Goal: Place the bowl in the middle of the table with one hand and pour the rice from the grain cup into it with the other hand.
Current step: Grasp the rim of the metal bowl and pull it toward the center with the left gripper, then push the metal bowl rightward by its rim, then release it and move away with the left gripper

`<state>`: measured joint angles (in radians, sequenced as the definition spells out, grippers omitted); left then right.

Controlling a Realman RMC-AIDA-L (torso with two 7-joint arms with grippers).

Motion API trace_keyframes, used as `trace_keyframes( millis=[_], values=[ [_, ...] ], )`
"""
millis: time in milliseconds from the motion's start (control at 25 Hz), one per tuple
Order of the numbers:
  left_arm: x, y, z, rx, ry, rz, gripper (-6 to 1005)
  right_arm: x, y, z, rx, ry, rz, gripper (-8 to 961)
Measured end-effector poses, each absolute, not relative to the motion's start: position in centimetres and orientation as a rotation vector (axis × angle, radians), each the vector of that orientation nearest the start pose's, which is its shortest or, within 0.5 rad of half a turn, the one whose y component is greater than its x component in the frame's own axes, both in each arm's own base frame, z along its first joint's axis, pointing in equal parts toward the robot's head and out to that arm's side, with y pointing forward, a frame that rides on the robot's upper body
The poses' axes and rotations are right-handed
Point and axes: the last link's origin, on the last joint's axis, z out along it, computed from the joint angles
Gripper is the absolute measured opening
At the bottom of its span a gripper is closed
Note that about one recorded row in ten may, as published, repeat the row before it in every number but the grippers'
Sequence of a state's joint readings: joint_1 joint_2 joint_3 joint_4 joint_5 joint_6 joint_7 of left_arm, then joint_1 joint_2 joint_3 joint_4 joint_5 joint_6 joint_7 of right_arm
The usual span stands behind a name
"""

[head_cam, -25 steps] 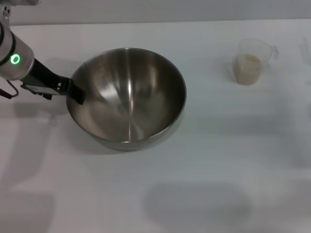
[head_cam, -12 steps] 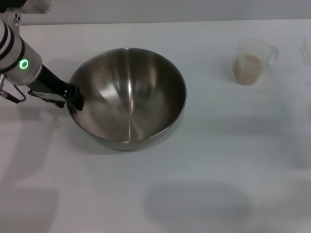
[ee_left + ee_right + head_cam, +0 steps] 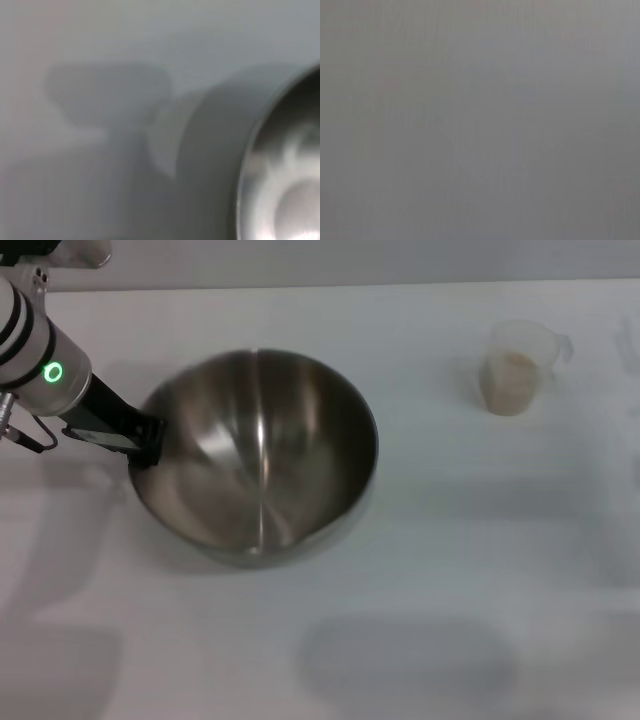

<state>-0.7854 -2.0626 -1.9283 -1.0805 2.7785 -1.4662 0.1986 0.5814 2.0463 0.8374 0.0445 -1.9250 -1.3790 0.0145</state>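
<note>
The bowl (image 3: 255, 455) sits on the table (image 3: 420, 620), tipped a little so that its inside faces somewhat away from the left gripper (image 3: 148, 435), which is at the rim on the side farthest from the grain cup (image 3: 517, 368). The dark fingers meet the rim there and seem to pinch it, though whether they actually clamp the thin metal or only press against it cannot be told from the head view; the left wrist view shows just a curved slice of the bowl's (image 3: 285, 170) shiny wall and its shadow, no fingers. The grain cup stands upright well apart from the bowl, toward the far right side of the table, with the rice (image 3: 510, 365) filling its lower part as a pale beige mass. The right gripper is not visible in any view; its wrist camera sees only a plain grey surface. As a judgement, the first step is under way but not finished: the bowl lies left of the table's middle and has to be moved there. Nothing of the pouring has begun, so the cup must yet be grasped, carried over the bowl and tipped.
</note>
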Motion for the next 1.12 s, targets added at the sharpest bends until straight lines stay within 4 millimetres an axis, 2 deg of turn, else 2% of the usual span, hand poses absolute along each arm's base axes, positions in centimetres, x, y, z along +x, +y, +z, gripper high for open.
trace_keyframes(
  millis=[280,400,520,640,720,840,920,960,1000,1120],
  values=[
    [-19.6,40.2,1.6,-2.152,-1.425,0.417,84,31.4,36.6,6.8,-1.244,0.286,0.717,739],
    [-19.2,40.4,2.0,-2.188,-1.447,0.332,65,31.4,36.6,6.8,-1.242,0.288,0.719,739],
    [-17.6,40.7,2.4,-2.291,-1.468,0.14,61,31.4,36.5,6.8,-1.239,0.29,0.719,739],
    [-16.6,41.0,2.5,-2.333,-1.451,0.061,64,31.5,36.5,6.8,-1.237,0.288,0.72,739],
    [-14.9,41.6,2.5,-2.376,-1.4,-0.019,66,31.5,36.4,6.9,-1.235,0.286,0.721,739],
    [-13.8,42.0,2.2,-2.397,-1.355,-0.043,66,31.6,36.3,6.9,-1.234,0.287,0.72,739],
    [-12.3,42.6,1.1,-2.422,-1.28,-0.037,66,31.6,36.2,6.9,-1.232,0.285,0.72,739],
    [-12.3,42.6,1.1,-2.422,-1.28,-0.037,67,31.6,36.2,6.9,-1.232,0.285,0.72,739],
    [-11.4,42.9,0.1,-2.438,-1.232,-0.019,67,31.6,36.1,6.9,-1.23,0.283,0.721,739],
    [-10.9,43.2,-0.7,-2.446,-1.205,-0.006,67,31.6,35.9,6.9,-1.224,0.276,0.728,739]
  ],
)
